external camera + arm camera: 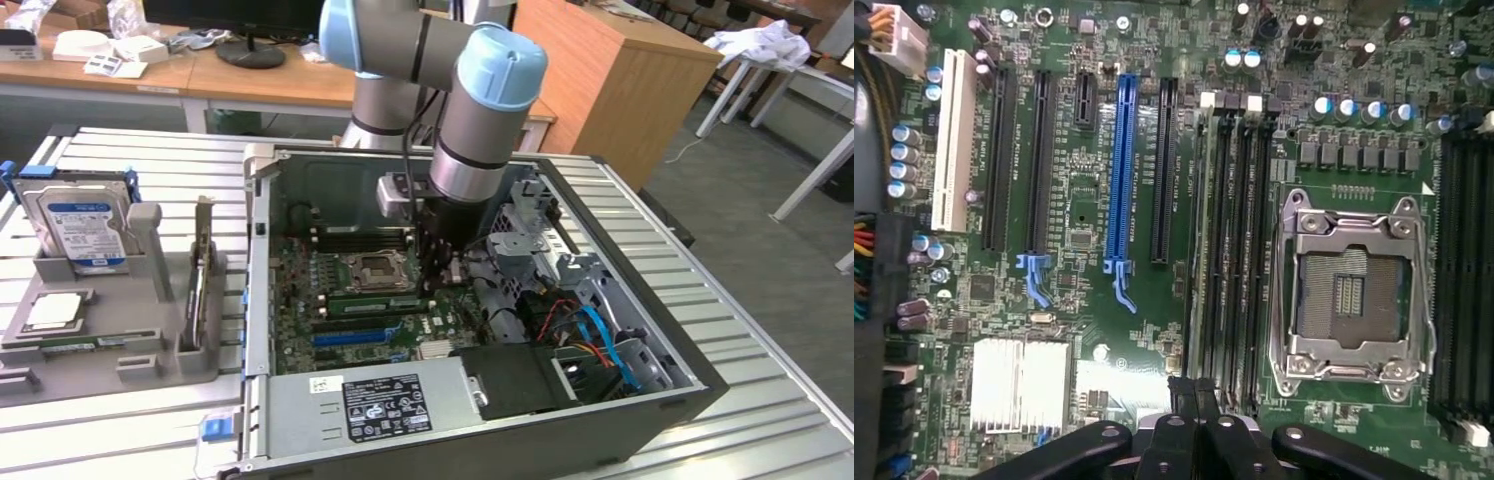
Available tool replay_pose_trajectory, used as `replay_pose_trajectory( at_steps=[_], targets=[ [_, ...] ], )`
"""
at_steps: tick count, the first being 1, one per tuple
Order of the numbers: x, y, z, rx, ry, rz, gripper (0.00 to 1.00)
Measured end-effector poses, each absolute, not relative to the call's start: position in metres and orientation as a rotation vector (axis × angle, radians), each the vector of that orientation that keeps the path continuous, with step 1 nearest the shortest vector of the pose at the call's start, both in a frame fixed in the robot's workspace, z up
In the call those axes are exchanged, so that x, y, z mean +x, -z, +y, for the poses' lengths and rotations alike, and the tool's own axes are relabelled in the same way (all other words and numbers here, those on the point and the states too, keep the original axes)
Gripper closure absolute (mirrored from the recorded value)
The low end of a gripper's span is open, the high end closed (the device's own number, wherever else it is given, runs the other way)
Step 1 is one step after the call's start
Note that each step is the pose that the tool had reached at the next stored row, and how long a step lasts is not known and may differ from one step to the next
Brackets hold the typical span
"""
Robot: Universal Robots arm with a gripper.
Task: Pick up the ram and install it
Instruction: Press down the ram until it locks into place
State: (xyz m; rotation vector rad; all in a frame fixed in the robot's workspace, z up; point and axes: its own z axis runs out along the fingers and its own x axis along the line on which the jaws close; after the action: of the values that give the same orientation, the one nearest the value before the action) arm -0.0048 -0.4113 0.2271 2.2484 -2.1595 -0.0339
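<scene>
The ram (374, 303) is a thin green stick standing on edge in a motherboard slot just in front of the CPU socket (378, 268), inside the open computer case (694, 385). In the wrist view the ram (1198, 250) shows edge-on in the slot of the memory bank nearest the blue slot. My gripper (445, 275) reaches down into the case at one end of the ram. Its black fingertips (1179, 392) are pressed together over that end, so the gripper (1194, 395) is shut. I cannot tell whether they touch the stick.
A silver-and-blue hard drive (80, 225) stands in a grey holder (147, 350) at the exterior view's left. The power supply (380, 405) closes the case's near side. Cables and a drive cage (594, 335) crowd the right. Nearby are the blue slot (1119, 170) and a heat sink (1019, 385).
</scene>
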Motion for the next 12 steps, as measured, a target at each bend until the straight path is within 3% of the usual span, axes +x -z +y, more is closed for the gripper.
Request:
replay_pose_trajectory(
  at_steps=[12],
  targets=[
    [-0.0049,-0.2213,-0.4113,2.241,0.02,-2.153,0.9]
  ],
)
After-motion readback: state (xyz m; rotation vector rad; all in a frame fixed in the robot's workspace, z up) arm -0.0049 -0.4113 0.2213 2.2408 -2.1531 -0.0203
